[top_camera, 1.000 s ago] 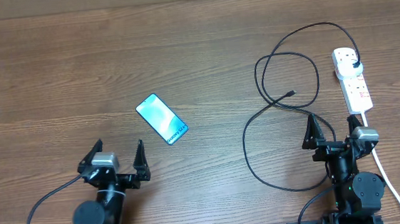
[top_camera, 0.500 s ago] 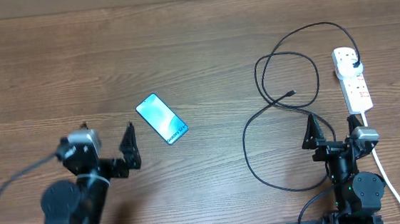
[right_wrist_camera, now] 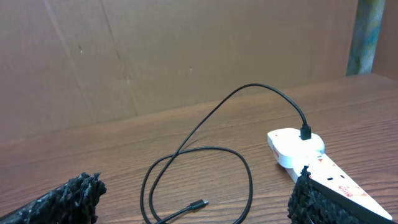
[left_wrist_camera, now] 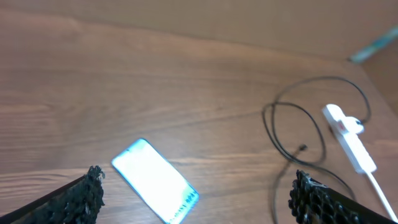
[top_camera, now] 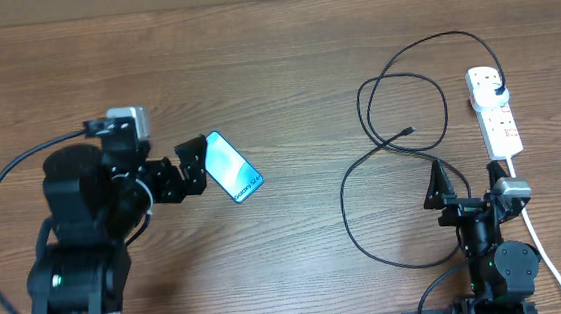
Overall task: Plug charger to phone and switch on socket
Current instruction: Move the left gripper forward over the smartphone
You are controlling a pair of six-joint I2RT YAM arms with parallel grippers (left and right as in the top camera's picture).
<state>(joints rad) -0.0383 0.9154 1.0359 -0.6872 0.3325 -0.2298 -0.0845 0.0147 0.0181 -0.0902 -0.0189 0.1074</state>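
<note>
Your left gripper (top_camera: 189, 170) is spread wide, nothing between its fingers, and it hangs high above the table, well short of the phone (top_camera: 229, 166). From overhead one finger overlaps the phone's edge, but they do not touch. In the left wrist view the phone (left_wrist_camera: 155, 180) lies flat on the wooden table (top_camera: 273, 57) at a slant, screen lit pale blue, ahead of the gap between the two finger pads.

Your right gripper (top_camera: 463, 176) is also wide open and holds nothing, near the table's front edge on the right. The socket (top_camera: 495, 115) lies just beyond it, its white cord running back past the arm. The charger (top_camera: 343, 197) sprawls in loose loops left of the socket. Its black plug (top_camera: 497, 90) sits in the strip's far end (the right wrist view shows it seated there). Its connector tip (top_camera: 410, 130) lies loose on the wood, well apart from the phone.
</note>
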